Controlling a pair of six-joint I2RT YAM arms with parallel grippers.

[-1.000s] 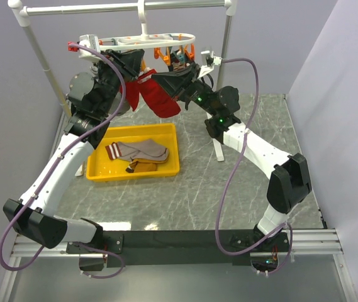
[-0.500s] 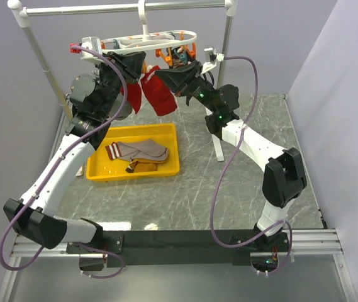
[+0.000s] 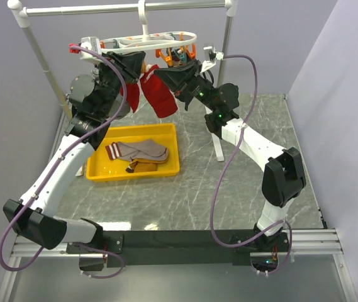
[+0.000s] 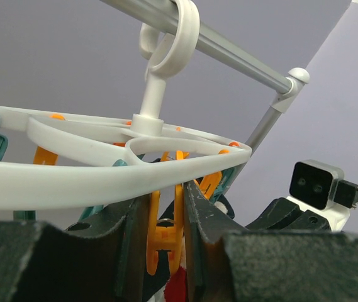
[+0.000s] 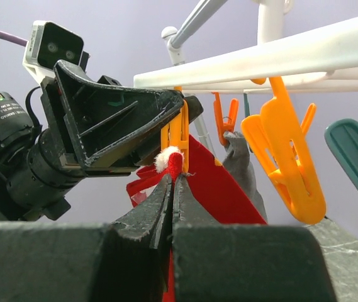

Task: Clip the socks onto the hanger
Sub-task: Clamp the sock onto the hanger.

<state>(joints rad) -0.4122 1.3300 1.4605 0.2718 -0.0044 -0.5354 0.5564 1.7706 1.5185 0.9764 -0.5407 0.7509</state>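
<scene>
The white ring hanger (image 3: 166,38) hangs by its hook from the rail; it also fills the left wrist view (image 4: 103,170). My left gripper (image 3: 141,65) is shut on an orange clothespin (image 4: 165,236) under the ring, its fingers (image 4: 207,220) pressing the pin's sides. My right gripper (image 3: 161,74) is shut on a red sock (image 3: 164,99) and holds its top edge (image 5: 177,162) against the lower tips of that pin (image 5: 179,133). A second red sock (image 3: 131,94) hangs behind it. Grey-beige socks (image 3: 144,150) and a brown-mustard one (image 3: 142,166) lie in the yellow tray (image 3: 97,171).
A grey sock (image 5: 240,157) hangs clipped on the hanger beyond the red one. Free orange (image 5: 285,157) and teal (image 5: 355,151) pins dangle to the right. The white stand's rail (image 3: 122,7) and posts (image 3: 40,56) frame the hanger.
My right gripper still holds the red sock at the orange pin held by my left gripper. In the last half second almost nothing has moved.
</scene>
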